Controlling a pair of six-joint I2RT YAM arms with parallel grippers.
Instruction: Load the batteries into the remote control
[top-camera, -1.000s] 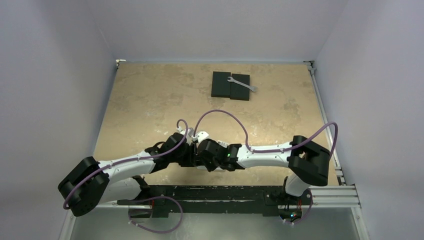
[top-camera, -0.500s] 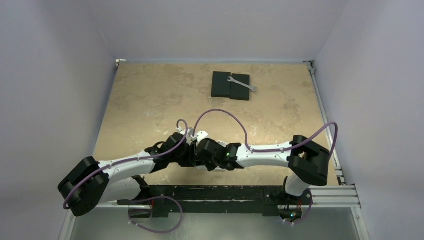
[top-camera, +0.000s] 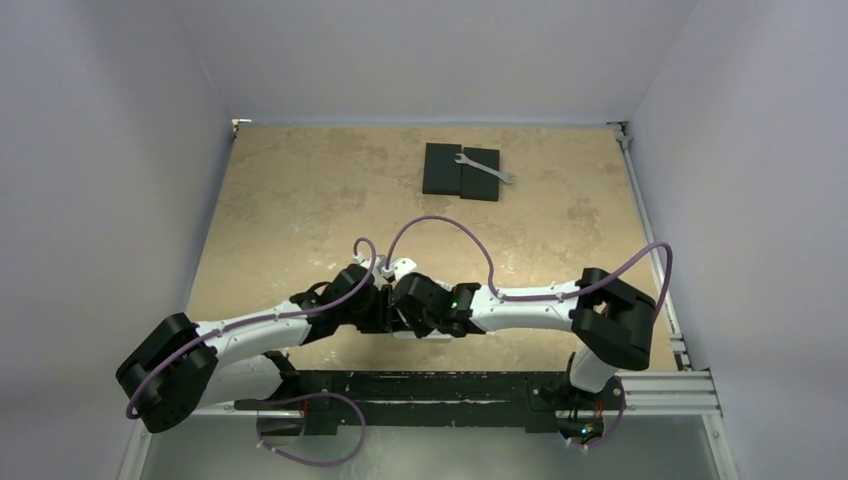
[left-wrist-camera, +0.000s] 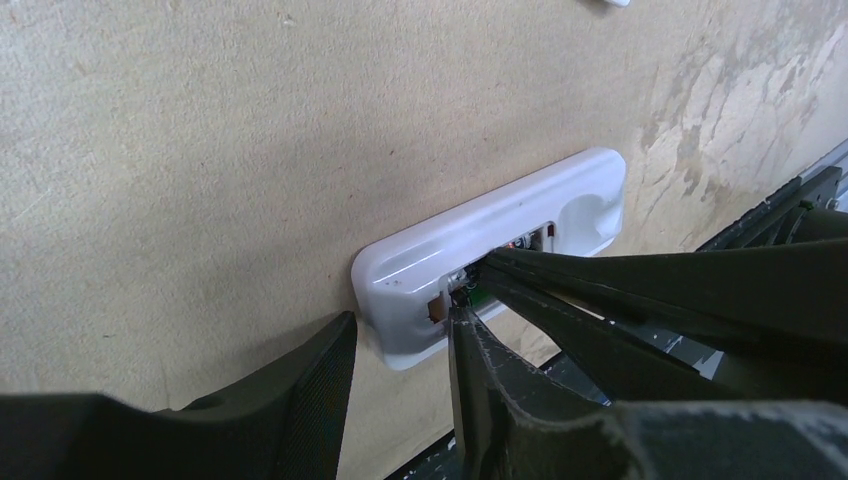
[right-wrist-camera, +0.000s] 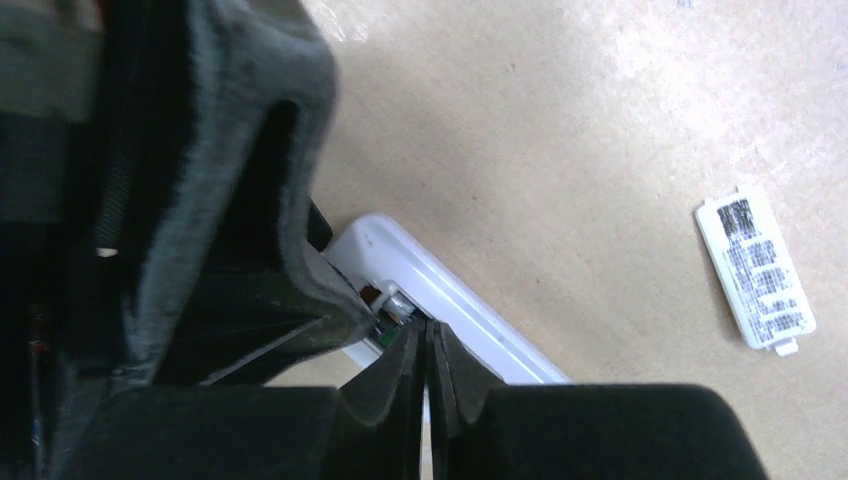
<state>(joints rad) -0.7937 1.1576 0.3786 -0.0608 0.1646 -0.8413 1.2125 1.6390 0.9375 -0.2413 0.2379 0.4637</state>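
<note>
Left wrist view: the remote control (left-wrist-camera: 560, 205) lies white, back up, on the table (left-wrist-camera: 200, 150), battery recess open. The left gripper (left-wrist-camera: 400, 318), jaws partly apart, clamps its near end. Right wrist view: the right gripper (right-wrist-camera: 425, 328), all but closed, has its tips in that recess; whether they pinch anything I cannot tell. From above, both grippers meet near the table's front middle.

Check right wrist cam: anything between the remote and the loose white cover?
Nothing. Only bare tabletop separates the remote from the white cover in the right wrist view.
</note>
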